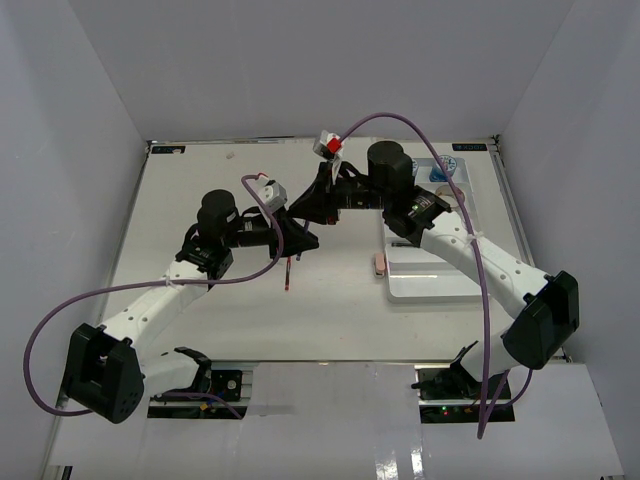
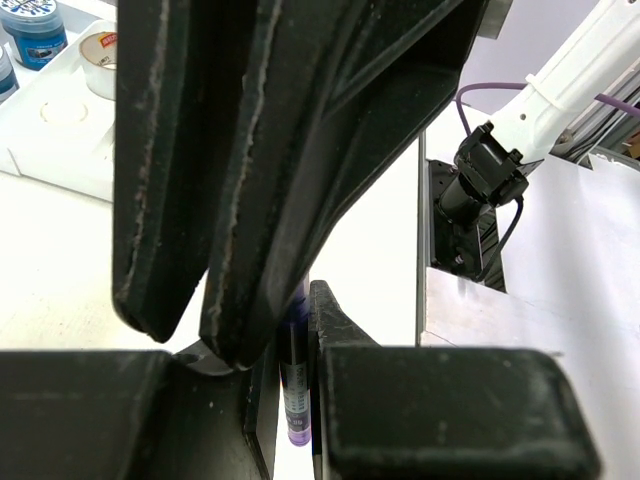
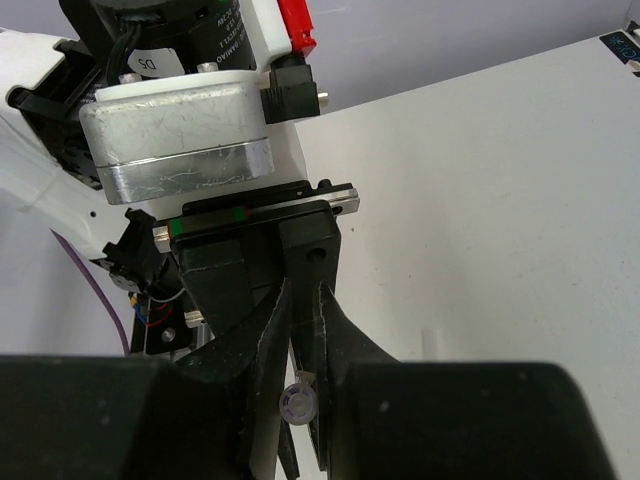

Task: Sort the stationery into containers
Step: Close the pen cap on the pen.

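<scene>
One pen [image 1: 288, 274] is pinched by the left gripper [image 1: 300, 244] over mid-table, well apart from the tray [image 1: 440, 288]. The right gripper [image 1: 305, 213] is set about its upper end, apparently for handover; it is clamped on the pen.

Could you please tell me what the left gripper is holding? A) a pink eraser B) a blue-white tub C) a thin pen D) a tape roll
C: the left wrist view shows a thin pen clamped in the left gripper.
</scene>
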Available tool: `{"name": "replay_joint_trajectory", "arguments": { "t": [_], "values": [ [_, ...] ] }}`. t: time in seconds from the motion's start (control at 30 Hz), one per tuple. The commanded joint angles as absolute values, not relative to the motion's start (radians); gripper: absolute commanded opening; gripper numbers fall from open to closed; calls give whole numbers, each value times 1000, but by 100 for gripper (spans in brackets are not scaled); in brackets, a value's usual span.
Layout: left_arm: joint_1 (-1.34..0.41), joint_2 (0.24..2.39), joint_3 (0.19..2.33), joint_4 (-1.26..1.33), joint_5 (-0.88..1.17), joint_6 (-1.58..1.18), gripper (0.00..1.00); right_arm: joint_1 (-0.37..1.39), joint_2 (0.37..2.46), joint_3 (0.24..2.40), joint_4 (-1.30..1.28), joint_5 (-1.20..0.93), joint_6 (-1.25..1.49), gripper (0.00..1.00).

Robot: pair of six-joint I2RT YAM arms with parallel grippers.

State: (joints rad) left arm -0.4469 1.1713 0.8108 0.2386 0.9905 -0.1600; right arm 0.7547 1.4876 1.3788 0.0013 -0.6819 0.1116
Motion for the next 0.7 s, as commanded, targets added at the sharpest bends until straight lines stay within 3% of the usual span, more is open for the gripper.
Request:
{"name": "replay_joint_trajectory", "arguments": {
  "t": [0.0, 0.67],
  "values": [
    [-448, 1048, 890, 548, 1016, -149, 0, 778, 1577, 1304, -342, -715, 52, 8],
    [-448, 1051, 920, 655, 879, -193, 0, 778, 1605, 1215, -361, -649, 71, 8]
  ]
}}
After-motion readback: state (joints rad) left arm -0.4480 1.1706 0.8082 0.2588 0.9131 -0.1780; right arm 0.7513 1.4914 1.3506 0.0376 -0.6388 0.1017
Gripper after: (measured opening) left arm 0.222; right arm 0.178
